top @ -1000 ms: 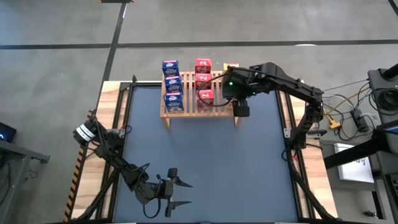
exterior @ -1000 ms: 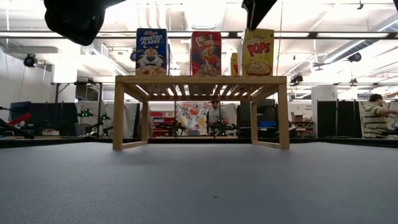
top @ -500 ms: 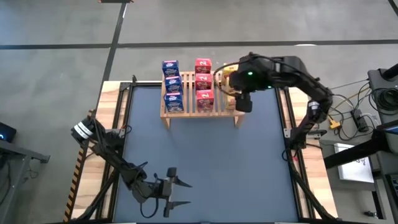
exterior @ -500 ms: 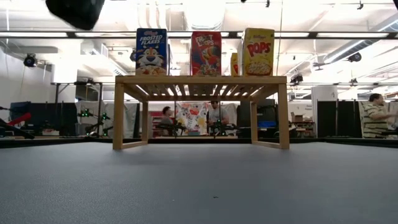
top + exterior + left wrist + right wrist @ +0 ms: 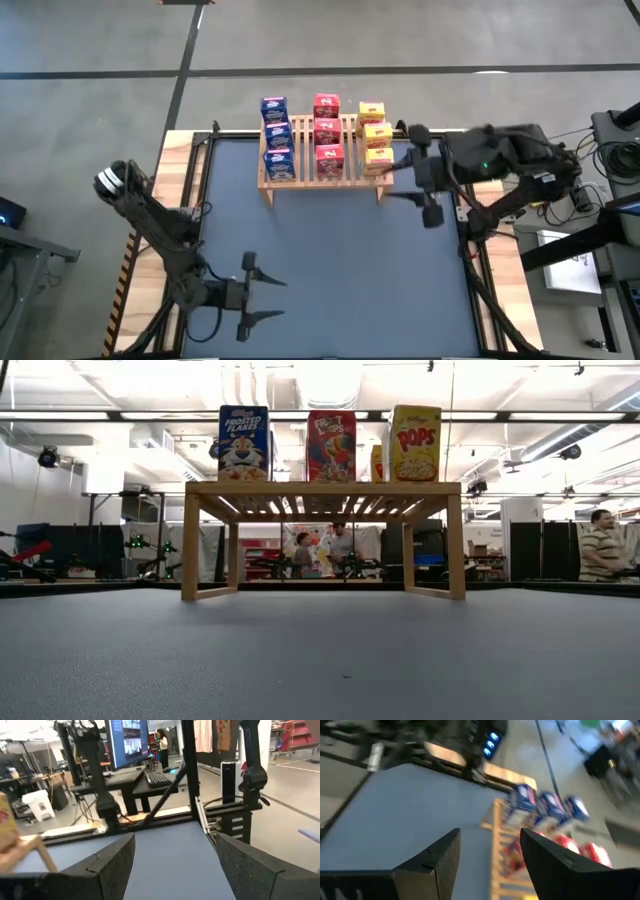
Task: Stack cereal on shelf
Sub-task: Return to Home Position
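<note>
The shelf [image 5: 320, 168] stands at the table's far side, a light slatted wooden rack on short legs [image 5: 190, 545]. On it the cereal boxes stand upright in three rows: blue [image 5: 276, 135], red [image 5: 327, 130] and yellow [image 5: 376, 135]. In the low view the front blue box [image 5: 243, 443], red box [image 5: 331, 446] and yellow box [image 5: 415, 443] show. My right gripper [image 5: 403, 176] hangs open to the right of the shelf, holding nothing [image 5: 490, 865]. My left gripper [image 5: 262, 299] is open over the near left of the table, also with nothing between its fingers [image 5: 175, 865].
The dark blue mat [image 5: 330, 260] lies bare between the shelf and the near edge. Wooden table borders [image 5: 185, 180] run along both sides. Cables and equipment [image 5: 575, 190] lie beyond the right edge. People stand in the room behind the table [image 5: 600, 545].
My right gripper has drawn back from over the shelf's right end toward the table's right edge and risen, leaving the yellow boxes standing on the shelf. My left gripper has risen and shifted a little toward the left edge; its arm has left the low view.
</note>
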Robot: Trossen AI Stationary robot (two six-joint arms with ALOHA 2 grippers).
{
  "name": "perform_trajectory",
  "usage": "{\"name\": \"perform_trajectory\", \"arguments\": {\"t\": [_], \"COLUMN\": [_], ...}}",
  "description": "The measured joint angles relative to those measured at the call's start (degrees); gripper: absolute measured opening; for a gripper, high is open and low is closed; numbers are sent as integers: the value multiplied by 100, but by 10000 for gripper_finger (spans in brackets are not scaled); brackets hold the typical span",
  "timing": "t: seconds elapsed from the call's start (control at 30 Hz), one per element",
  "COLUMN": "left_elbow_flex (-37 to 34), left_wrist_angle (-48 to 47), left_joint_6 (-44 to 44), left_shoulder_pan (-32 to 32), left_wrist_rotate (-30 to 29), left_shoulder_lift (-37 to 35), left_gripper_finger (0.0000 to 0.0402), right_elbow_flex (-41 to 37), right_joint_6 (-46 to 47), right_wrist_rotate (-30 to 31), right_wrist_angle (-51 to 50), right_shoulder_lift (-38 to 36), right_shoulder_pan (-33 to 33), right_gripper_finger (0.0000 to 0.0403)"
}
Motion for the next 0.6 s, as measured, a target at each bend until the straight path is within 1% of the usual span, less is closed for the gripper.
{"name": "perform_trajectory", "arguments": {"t": [0.1,0.2,0.27,0.33,0.4,0.47,0.6], "left_elbow_flex": [-3,-4,-9,-155,-391,-732,-1626], "left_wrist_angle": [-592,-1337,-1924,-2384,-2499,-2489,-2005], "left_joint_6": [204,210,49,-167,-279,-314,-652], "left_shoulder_pan": [25,138,259,427,669,968,1709], "left_wrist_rotate": [-3,-1,-1,-2,9,154,830], "left_shoulder_lift": [-503,-1077,-1483,-1929,-2385,-2937,-3985], "left_gripper_finger": [261,261,261,261,259,254,241], "right_elbow_flex": [-804,-1677,-2356,-3134,-3954,-4739,-6241], "right_joint_6": [-97,-52,83,123,127,145,175], "right_wrist_rotate": [6,187,179,142,77,9,-5], "right_wrist_angle": [501,818,974,1366,1992,2570,3740], "right_shoulder_lift": [-396,-837,-1217,-1676,-2175,-2648,-3491], "right_shoulder_pan": [246,315,315,317,319,317,317], "right_gripper_finger": [194,194,194,194,194,194,194]}}
